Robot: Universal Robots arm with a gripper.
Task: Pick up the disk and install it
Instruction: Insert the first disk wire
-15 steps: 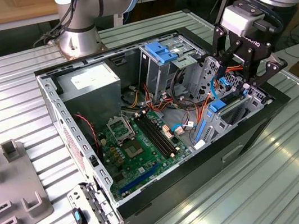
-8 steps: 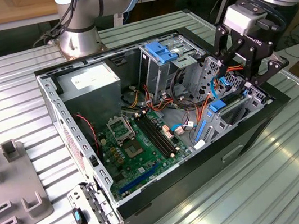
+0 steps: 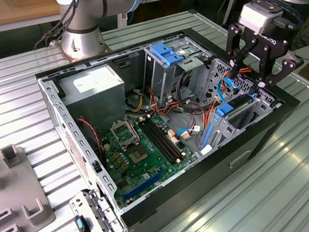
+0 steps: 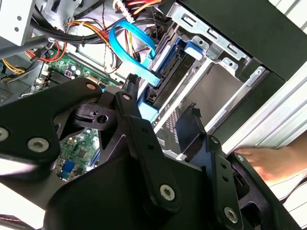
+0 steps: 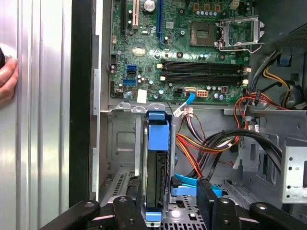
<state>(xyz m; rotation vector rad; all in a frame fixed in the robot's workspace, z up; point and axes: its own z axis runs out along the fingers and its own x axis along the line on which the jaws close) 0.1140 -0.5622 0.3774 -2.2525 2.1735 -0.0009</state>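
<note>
Black robot gripper [image 3: 249,80], jaws spread wide and empty, hovers above dark grey disk in bright blue carrier [image 5: 156,160], which stands on edge in the drive bay of an open black computer case [image 3: 252,141]

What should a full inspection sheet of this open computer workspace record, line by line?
Surface: ribbed metal table carrying an open computer case.
Job's things: disk stands on edge in the drive bay, inside its blue carrier.
Clutter: grey fixture at the exterior view's left.
Pincer: pincer open, one finger on either side of the disk.
Cables: blue data cable looped near the bay; orange and red wires alongside.
Surroundings: a hand on the table outside the case; arm base behind.
</note>
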